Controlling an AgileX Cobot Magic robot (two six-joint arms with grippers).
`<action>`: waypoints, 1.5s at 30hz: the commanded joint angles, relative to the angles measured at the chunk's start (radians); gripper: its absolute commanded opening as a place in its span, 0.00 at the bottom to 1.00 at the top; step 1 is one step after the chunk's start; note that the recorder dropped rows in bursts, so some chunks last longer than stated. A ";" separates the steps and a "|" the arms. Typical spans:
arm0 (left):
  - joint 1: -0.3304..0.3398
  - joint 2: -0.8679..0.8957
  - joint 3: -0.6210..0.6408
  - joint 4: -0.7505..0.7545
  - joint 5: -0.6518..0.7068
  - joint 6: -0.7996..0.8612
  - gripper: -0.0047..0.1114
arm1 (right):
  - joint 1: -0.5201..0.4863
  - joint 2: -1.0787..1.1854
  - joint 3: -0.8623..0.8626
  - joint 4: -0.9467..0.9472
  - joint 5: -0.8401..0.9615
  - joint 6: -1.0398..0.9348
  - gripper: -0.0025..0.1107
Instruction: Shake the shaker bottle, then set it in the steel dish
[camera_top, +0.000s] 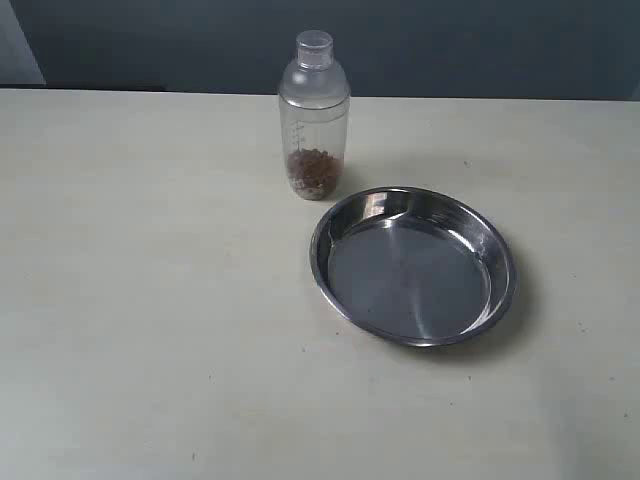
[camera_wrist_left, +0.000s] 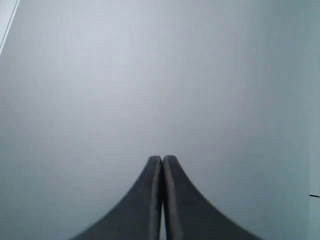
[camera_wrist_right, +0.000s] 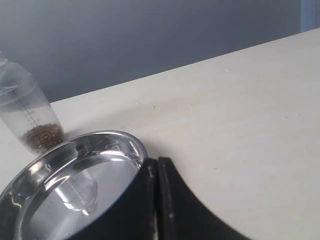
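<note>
- Bottle (camera_top: 313, 120): upright on the table (camera_top: 150, 300), cap on, brown granules (camera_top: 314, 172) settled at the bottom. It stands just beside the dish, clear of its rim.
- Dish (camera_top: 410, 275): flat on the table, right of the bottle and nearer the exterior camera, nothing in it.
- Left gripper (camera_wrist_left: 162, 159): fingers pressed together, holding nothing, with a plain grey surface beyond.
- Right gripper (camera_wrist_right: 157, 161): fingers pressed together, holding nothing. The tips show at the dish's rim; they do not touch it.
</note>
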 joint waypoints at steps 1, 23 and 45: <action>-0.003 0.335 -0.236 0.066 -0.245 0.180 0.04 | 0.002 -0.004 0.001 -0.003 -0.010 -0.006 0.02; -0.138 0.892 -1.233 0.666 0.612 0.313 0.04 | 0.002 -0.004 0.001 -0.003 -0.010 -0.006 0.02; -0.156 0.542 -0.435 -0.932 0.581 1.273 0.04 | 0.002 -0.004 0.001 -0.003 -0.010 -0.006 0.02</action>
